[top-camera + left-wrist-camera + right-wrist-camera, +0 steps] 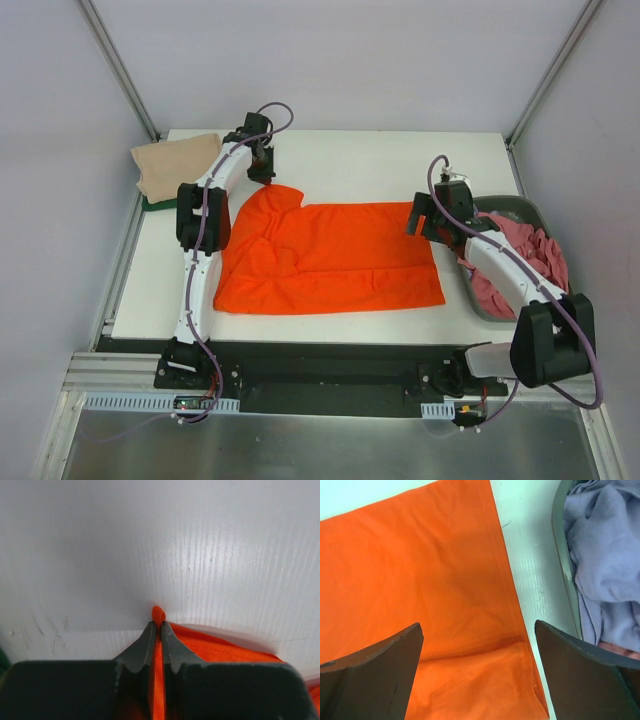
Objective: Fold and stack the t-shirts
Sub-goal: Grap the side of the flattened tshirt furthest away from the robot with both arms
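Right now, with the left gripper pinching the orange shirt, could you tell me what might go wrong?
The left gripper holds only a small tip of the orange t-shirt, so the cloth may slip out when pulled. The right gripper is open close to the basket; it could catch the rim or the lilac shirt.

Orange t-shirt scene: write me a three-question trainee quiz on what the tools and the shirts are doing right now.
1. True or false: the left tool is shut on a corner of the orange t-shirt.
2. Pick one. The right tool is: A) open, above the orange t-shirt's edge; B) shut on cloth; C) resting flat on bare table.
3. Short answer: what holds the lilac t-shirt?

Key: 1 true. 2 A. 3 the grey basket.
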